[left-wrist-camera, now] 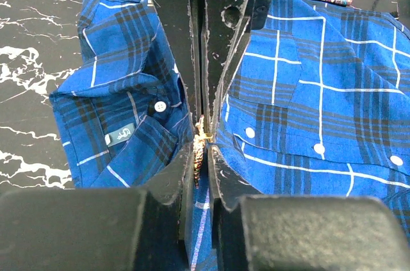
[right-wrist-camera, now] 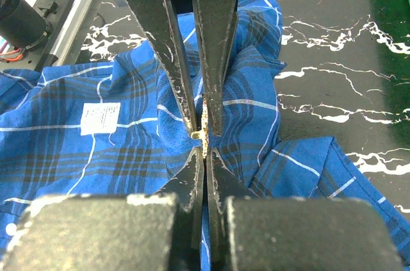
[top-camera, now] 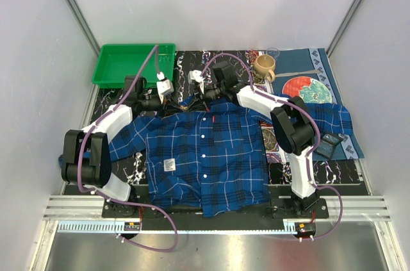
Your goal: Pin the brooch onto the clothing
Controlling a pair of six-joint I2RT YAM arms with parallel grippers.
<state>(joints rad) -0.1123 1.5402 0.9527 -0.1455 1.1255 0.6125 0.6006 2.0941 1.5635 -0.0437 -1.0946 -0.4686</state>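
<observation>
Brooch [right-wrist-camera: 202,136]: a tiny pale gold piece, which you find in the slit between the right gripper's fingers, against the plaid fabric at the collar end. The left wrist view shows a like gold piece with dark banding [left-wrist-camera: 200,146] between that gripper's fingers; you cannot tell if both are one and the same part.
Shirt [top-camera: 205,162]: blue plaid with thin white lines, spread flat on the table, collar away from the arm bases and hem toward them. Its front is buttoned and its sleeves reach out to both sides.
Right gripper [right-wrist-camera: 202,114]: jaws drawn almost together, pinching the gold piece just above rumpled cloth. A white label [right-wrist-camera: 100,118] lies to its left in the right wrist view.
Left gripper [left-wrist-camera: 201,123]: jaws likewise nearly closed, the gold piece caught in the narrow gap. You see the folded collar with a small teal tag [left-wrist-camera: 120,134] on one side and the buttoned placket [left-wrist-camera: 318,148] on the other.
Arms: both reach forward to the collar, their grippers near each other.
Table [top-camera: 125,168]: black with white marbling.
Green tray [top-camera: 131,66]: far left corner, apart from the shirt.
Mug [top-camera: 264,66]: far edge, beside a round plate [top-camera: 306,90].
</observation>
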